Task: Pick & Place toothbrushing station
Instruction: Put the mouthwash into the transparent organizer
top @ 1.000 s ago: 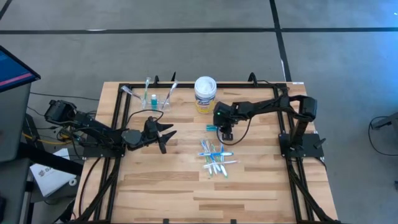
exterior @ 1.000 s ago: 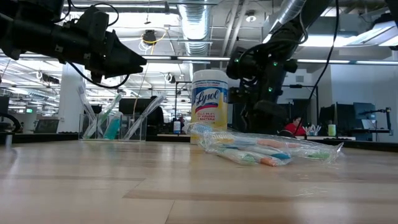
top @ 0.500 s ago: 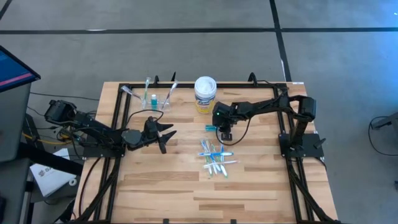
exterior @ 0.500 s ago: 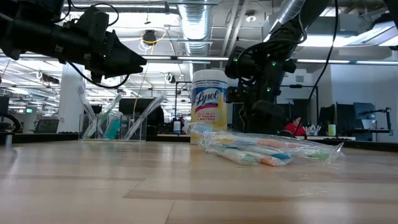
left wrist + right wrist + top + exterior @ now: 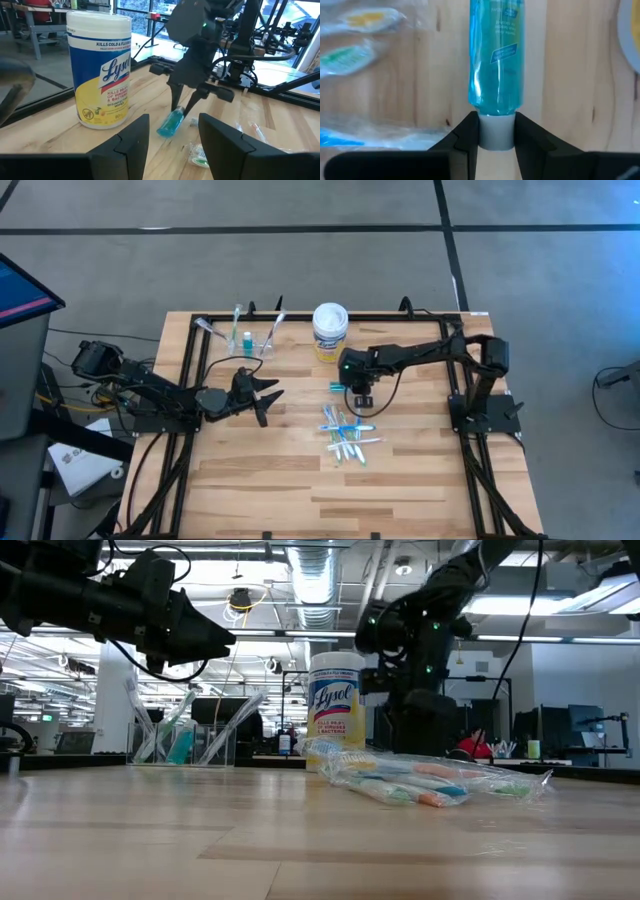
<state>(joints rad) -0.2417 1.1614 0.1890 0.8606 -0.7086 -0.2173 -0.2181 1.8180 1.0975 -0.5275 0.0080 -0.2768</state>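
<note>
Tilted and being lifted off the table (image 5: 420, 480) in front of the tub (image 5: 329, 330), the tube (image 5: 495, 60) has its white cap pinched between the right gripper (image 5: 495, 131) fingers. Wrapped toothbrushes (image 5: 345, 435) lie near; the cup (image 5: 245, 338) apparently holds more. The left gripper (image 5: 268, 400) hangs spread, well apart.

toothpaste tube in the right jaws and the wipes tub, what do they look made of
The toothpaste tube looks like soft, glossy, see-through teal plastic with a matte white cap, pinched by the right gripper. The wipes tub looks like rigid white plastic with a shiny printed yellow-and-blue label.
</note>
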